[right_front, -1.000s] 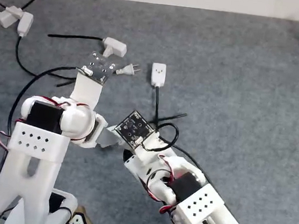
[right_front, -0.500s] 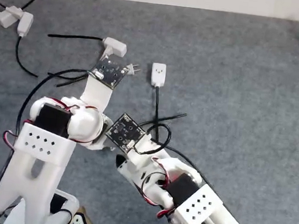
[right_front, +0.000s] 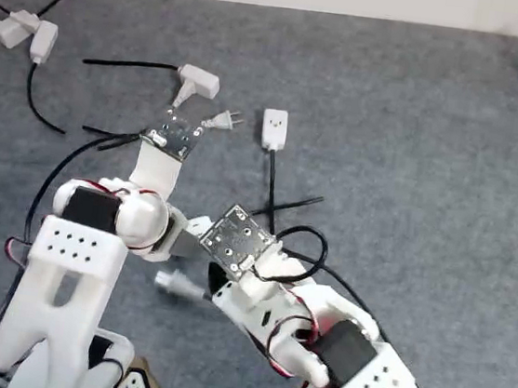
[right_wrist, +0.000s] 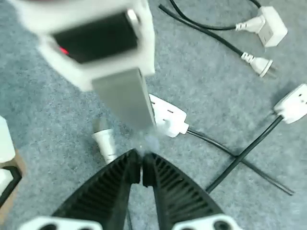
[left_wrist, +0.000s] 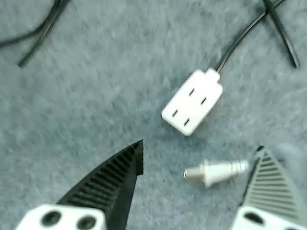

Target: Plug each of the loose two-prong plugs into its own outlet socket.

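Carpet (right_front: pixel 416 128) grey and flat beneath both arms. On the left gripper (left_wrist: pixel 200 147), fingers spread wide and gripping nothing. Between the two tips, flat on the carpet, a white plug (left_wrist: pixel 216 172): close to the grey finger (left_wrist: pixel 268 187), well clear of the black finger (left_wrist: pixel 117 179), touched by neither. Beyond the fingertips, apart from the plug, a white socket (left_wrist: pixel 192 108) lying slots up, with a black cord (left_wrist: pixel 240 40) running off its far end. From above, prongs of the plug turned aside from the socket, with a gap of carpet between.

On the right gripper (right_wrist: pixel 142 157), fingers pressed together tip to tip, holding nothing. Just past the closed tips, the same white socket (right_wrist: pixel 168 117), slots up. Just beside the tips, to one side, the same plug (right_wrist: pixel 105 141), loose on the carpet and not seated in the socket. Over both, close above the fingers, the body of the left arm (right_wrist: pixel 96 43). Farther out beyond the fingertips, another loose plug, a socket with a plug already in it, and an empty socket.
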Available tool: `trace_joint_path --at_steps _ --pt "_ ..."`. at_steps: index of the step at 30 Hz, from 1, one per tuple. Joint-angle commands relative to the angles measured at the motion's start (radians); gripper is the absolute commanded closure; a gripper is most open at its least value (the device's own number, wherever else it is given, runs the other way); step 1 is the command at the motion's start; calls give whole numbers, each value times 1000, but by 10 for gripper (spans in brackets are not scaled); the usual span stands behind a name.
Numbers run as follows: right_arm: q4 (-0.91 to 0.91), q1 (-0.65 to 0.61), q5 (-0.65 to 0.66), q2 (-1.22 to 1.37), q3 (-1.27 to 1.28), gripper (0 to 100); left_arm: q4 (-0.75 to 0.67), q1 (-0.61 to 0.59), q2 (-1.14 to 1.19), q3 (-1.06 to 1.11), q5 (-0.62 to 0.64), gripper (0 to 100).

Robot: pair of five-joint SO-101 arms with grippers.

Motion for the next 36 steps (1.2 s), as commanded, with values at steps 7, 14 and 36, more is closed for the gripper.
trace_joint_path --at_steps 7,14,36 --pt "-25 -7 25 -18 79 992 -12 -58 -12 -44 -2 652" --pt "-35 -81 34 76 150 992 -15 -367 -10 -170 163 652" --pt "-163 -171 270 1096 -383 984 -325 -935 -10 59 -141 652"
